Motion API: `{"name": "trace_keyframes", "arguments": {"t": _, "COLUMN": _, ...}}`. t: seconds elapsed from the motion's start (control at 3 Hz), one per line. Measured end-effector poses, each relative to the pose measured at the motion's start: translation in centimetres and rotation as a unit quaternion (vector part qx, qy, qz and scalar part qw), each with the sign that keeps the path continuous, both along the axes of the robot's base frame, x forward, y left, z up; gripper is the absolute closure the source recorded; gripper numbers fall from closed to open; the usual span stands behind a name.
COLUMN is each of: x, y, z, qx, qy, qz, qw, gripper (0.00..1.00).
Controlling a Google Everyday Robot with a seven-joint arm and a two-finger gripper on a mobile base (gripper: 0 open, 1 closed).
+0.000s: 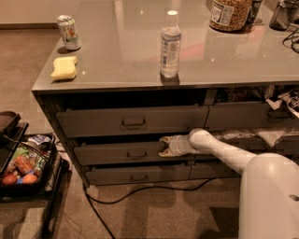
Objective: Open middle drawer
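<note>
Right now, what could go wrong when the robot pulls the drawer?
The gripper sits at the middle drawer's right end, not on its handle, so it might slip off or pull the drawer crooked. The cable on the floor below could get snagged.

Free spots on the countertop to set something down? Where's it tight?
Bare stretch between the sponge and the water bottle; another right of the bottle, in front of the jar. Crowded: back right corner, jar and cable. The claw is below, at the right end of the middle drawer.
</note>
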State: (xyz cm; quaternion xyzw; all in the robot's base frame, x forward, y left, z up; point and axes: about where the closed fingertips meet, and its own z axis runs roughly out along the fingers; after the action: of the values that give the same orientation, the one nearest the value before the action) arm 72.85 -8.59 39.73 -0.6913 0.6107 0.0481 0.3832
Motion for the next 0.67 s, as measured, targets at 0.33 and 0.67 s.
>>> {"name": "trace_keyframes", "arguments": {"t": 0.33, "x": 0.0, "y": 0.0, "z": 0.01, "qx": 0.0, "qy": 0.0, "qz": 0.0, "qw": 1.0, "gripper": 0.95}}
{"name": "trace_keyframes", "arguments": {"t": 0.67, "x": 0.35, "y": -0.08, "z": 0.48, "qx": 0.0, "qy": 0.0, "qz": 0.0, "qw": 1.0, "gripper": 1.0}}
